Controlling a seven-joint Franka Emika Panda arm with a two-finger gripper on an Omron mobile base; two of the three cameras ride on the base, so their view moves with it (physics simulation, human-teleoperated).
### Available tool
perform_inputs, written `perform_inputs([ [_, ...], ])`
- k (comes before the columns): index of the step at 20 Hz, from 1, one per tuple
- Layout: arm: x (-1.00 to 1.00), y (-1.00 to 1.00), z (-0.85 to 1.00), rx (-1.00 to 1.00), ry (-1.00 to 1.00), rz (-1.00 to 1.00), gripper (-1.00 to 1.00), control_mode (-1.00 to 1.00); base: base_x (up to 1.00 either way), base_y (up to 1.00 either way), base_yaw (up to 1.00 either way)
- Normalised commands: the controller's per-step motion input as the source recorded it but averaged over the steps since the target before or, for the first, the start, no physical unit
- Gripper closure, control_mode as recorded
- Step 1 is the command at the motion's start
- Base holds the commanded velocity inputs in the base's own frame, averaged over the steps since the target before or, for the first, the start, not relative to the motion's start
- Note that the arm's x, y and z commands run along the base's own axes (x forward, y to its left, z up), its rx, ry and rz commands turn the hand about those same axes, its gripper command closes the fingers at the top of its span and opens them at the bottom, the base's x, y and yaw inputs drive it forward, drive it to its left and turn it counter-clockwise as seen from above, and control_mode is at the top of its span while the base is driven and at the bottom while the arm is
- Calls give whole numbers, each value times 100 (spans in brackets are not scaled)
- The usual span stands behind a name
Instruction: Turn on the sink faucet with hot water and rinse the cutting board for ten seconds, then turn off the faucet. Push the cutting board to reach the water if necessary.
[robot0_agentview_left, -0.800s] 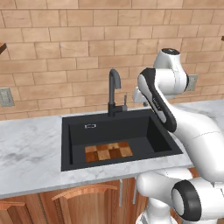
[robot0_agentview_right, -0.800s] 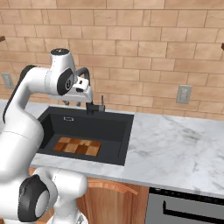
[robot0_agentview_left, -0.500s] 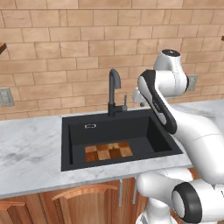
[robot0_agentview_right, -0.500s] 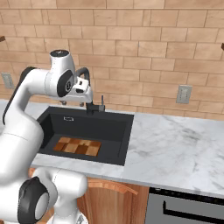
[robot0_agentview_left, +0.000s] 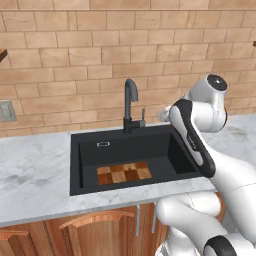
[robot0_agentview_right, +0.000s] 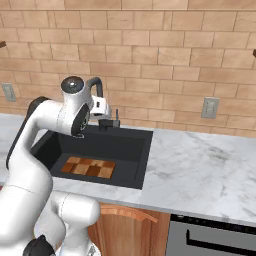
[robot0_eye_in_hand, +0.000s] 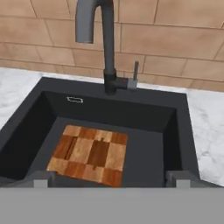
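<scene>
Matte black sink (robot0_eye_in_hand: 175, 131): set in the white-grey marble table (robot0_agentview_left: 35, 175).
Cutting board (robot0_eye_in_hand: 89, 154): flat on the basin floor, below and forward of the spout.
Faucet (robot0_eye_in_hand: 105, 43): upright behind the basin, its thin lever (robot0_eye_in_hand: 135, 72) standing vertical.
End effector (robot0_eye_in_hand: 111, 178): fingers spread wide, empty, above the sink's front.

- The place was a home kitchen (computer-rendered).
- A tan brick wall (robot0_agentview_left: 75, 60) carried a wall outlet (robot0_agentview_right: 210, 107).
- A marble counter (robot0_agentview_right: 200, 170) held a black sink (robot0_eye_in_hand: 175, 127) and a dark faucet (robot0_agentview_left: 130, 102).
- Wooden cabinets (robot0_agentview_left: 75, 230) sat below, beside an oven front (robot0_agentview_right: 212, 237).
</scene>
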Motion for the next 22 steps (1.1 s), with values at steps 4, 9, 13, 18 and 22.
perform_inputs([
  [4,13,-50,-17,12,-28,13,-100,-100,0,0,0],
  [9,29,-9,-16,3,-10,4,-100,-100,0,0,0],
  [13,41,0,-23,1,-5,1,-100,-100,0,0,0],
  [18,48,0,-25,0,-2,0,-100,-100,0,0,0],
  [22,43,0,-19,2,0,0,-100,-100,0,0,0],
])
